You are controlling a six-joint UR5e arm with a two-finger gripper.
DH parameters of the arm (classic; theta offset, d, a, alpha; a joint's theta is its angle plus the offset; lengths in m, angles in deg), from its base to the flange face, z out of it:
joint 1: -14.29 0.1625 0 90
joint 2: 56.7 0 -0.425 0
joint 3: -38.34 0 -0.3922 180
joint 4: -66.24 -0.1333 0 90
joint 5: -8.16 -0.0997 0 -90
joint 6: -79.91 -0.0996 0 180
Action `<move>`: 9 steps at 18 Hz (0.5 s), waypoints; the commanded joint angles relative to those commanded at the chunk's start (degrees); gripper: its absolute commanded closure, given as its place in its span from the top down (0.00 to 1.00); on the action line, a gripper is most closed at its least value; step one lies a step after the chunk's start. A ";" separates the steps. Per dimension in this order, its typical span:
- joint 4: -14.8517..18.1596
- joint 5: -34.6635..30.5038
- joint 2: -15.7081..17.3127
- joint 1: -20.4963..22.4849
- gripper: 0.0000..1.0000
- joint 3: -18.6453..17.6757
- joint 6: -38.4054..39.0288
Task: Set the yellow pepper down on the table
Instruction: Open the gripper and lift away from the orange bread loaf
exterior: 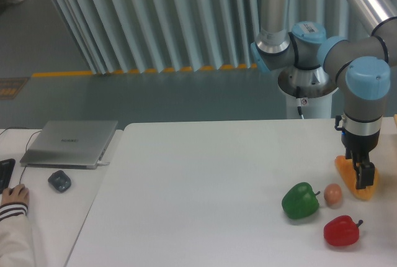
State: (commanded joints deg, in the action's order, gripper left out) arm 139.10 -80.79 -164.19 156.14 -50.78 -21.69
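No bright-yellow pepper shows in this view; it is hidden or out of frame. The white table fills the middle and right. My gripper points straight down at the table's right side, with its dark fingers seen against an orange-tan, croissant-like bread that lies on the table. The fingers overlap the bread in the picture, so I cannot tell whether they are open around it, shut on it, or only in front of it.
A green pepper, a small tan egg-like thing and a red pepper lie left of and in front of the gripper. A tan edge shows at the far right. A laptop, a mouse and a person's hand are on the left desk.
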 joint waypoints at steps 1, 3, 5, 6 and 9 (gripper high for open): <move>0.00 0.18 0.00 0.00 1.00 0.00 -0.09; 0.00 0.27 0.00 0.09 1.00 0.08 -0.09; 0.00 -0.08 0.26 0.70 1.00 0.44 -0.52; -0.17 -0.08 0.00 1.66 1.00 0.61 -0.62; -0.70 -0.09 0.00 4.56 1.00 0.44 -1.14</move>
State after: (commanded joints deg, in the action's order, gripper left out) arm 138.40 -80.87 -164.20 160.70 -50.34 -22.83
